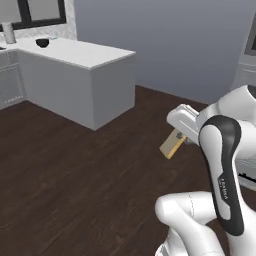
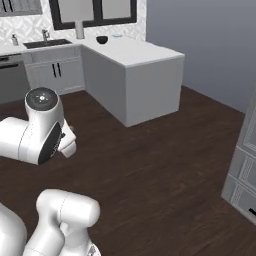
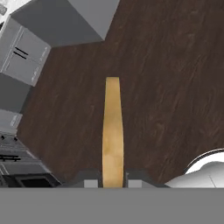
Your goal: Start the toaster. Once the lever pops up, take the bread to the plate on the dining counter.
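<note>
White Franka arm with dark joints folded high above its base, forearm reaching forward. Two-finger gripper closed edge-on around a thin tan-golden slice, pointing down.

The dark wood floor spreads beneath and beyond the fingers. Far ahead of the fingers, a dark bowl sits on the white surface (a peninsula with plain grey sides). Past the bowl, further from the fingers, stands a pale upright cylinder below the black-framed window. To that side lie a sink with a faucet, and grey cabinet doors with dark handles. A plain grey-blue wall rises behind the white surface.
</note>
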### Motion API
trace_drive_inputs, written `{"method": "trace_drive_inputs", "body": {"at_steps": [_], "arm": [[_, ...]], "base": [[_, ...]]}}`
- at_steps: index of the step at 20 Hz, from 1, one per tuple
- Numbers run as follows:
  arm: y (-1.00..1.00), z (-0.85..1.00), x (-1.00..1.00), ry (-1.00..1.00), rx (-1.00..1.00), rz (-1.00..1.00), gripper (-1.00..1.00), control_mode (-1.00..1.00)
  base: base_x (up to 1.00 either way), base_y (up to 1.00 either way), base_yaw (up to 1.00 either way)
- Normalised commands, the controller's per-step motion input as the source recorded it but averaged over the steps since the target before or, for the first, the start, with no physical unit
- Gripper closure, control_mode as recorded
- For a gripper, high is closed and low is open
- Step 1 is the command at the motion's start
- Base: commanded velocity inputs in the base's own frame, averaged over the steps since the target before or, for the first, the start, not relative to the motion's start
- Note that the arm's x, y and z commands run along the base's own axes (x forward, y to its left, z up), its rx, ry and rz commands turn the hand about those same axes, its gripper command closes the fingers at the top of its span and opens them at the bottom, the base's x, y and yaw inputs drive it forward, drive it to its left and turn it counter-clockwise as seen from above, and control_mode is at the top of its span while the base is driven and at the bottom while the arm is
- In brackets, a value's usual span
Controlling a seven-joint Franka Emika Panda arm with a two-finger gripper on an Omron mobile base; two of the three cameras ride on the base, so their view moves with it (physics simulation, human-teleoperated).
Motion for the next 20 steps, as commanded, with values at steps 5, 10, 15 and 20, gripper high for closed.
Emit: {"method": "trace_drive_inputs", "body": {"at_steps": [5,10,15,20], "arm": [[0.0,0.0,0.0,0.0,0.0,0.0,1.0,1.0],[0.0,0.0,0.0,0.0,0.0,0.0,1.0,1.0],[0.0,0.0,0.0,0.0,0.0,0.0,1.0,1.0],[0.0,0.0,0.0,0.0,0.0,0.0,1.0,1.0]], "base": [[0.99,0.0,-0.39],[1.0,0.02,-0.35],[1.0,0.21,-0.32],[1.0,0.38,-0.28]]}}
